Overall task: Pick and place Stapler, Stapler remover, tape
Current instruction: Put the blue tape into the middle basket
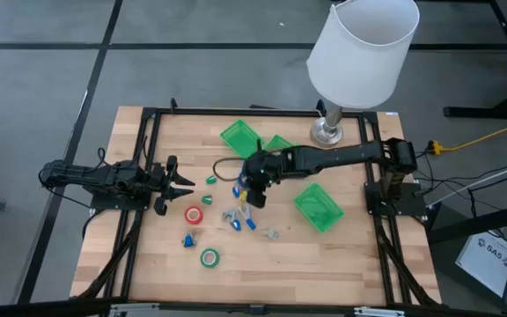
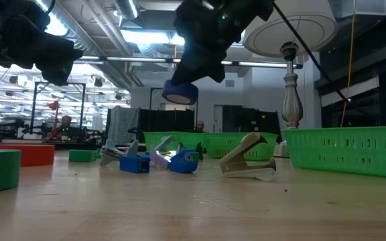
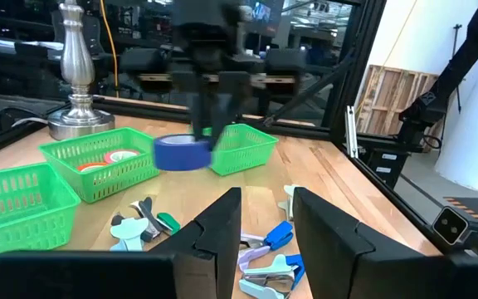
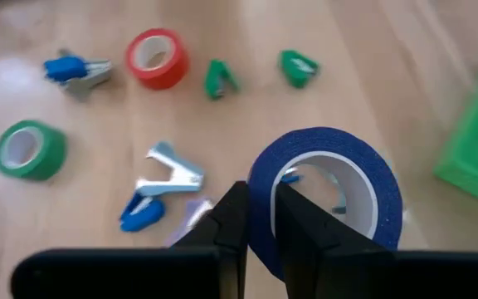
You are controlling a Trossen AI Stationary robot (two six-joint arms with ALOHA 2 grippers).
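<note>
A blue tape roll [image 4: 326, 195] is held clamped in the right end effector [image 4: 260, 220], raised above the staple removers [image 1: 240, 217] on the worktop [image 1: 350, 264]. The left end effector [image 1: 181, 184] is kept partly open and empty, near the red tape roll [image 1: 194, 214].

Three trays [image 1: 319, 208] stand at the table's [image 1: 350, 264] back and right (lamp [image 1: 362, 53] behind), staplers [image 1: 243, 218] and tape [image 1: 194, 215] in front and to the left.

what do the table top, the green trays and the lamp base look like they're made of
The table top looks like pale wood with a matte finish: plank seams and grain show. The green trays look like moulded plastic: thin lattice walls, even bright colour. The lamp base looks like polished metal, silvery with bright reflections, though plated plastic cannot be ruled out.
</note>
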